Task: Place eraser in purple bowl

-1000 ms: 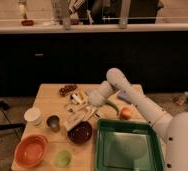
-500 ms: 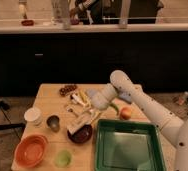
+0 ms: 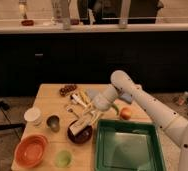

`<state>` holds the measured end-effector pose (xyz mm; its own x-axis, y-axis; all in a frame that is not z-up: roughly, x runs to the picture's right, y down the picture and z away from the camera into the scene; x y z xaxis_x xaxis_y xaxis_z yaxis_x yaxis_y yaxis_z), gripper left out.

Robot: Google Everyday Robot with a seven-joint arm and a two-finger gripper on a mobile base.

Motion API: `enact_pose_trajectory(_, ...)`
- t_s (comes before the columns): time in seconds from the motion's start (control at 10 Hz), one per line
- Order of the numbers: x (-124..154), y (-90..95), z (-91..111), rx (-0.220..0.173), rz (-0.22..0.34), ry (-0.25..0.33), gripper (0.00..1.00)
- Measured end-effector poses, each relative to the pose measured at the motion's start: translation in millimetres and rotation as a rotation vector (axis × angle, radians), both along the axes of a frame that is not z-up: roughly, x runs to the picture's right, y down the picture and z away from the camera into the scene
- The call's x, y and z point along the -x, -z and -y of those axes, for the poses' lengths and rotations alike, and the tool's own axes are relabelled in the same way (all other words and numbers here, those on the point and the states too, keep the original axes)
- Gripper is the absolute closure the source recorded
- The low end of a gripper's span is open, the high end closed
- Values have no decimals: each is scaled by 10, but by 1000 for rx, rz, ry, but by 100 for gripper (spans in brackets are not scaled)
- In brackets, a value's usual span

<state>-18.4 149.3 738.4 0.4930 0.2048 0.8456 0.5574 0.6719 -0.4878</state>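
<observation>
The purple bowl [image 3: 80, 135] stands on the wooden table [image 3: 47, 102], left of the green tray. My gripper [image 3: 89, 120] hangs from the white arm [image 3: 137, 97] and points down and left, over the bowl's far rim. It is shut on the eraser [image 3: 79, 127], a pale tan block with a darker edge. The eraser is tilted, with its lower end over the inside of the bowl. I cannot tell whether it touches the bowl.
A green tray [image 3: 127, 148] lies right of the bowl, with an orange fruit [image 3: 126, 113] behind it. An orange bowl [image 3: 31, 150], a pale green cup [image 3: 63, 158], a white cup [image 3: 33, 116] and a metal cup [image 3: 53, 122] stand to the left. White-handled utensils [image 3: 79, 99] and a blue-grey block [image 3: 94, 94] lie behind.
My gripper has moved only slightly with the eraser, at about the same height.
</observation>
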Motion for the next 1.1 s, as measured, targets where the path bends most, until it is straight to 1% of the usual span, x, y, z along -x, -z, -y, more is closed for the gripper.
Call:
enact_pose_trajectory(0.3, -9, -70, -9, 3, -32, 6, 94)
enact_pose_trajectory(0.7, 3, -185, -93, 21, -50, 7, 94)
enact_pose_trajectory(0.9, -6, -196, -105, 25, -59, 7, 92)
enact_pose_trajectory(1.1, 12, -197, -106, 25, -57, 9, 78)
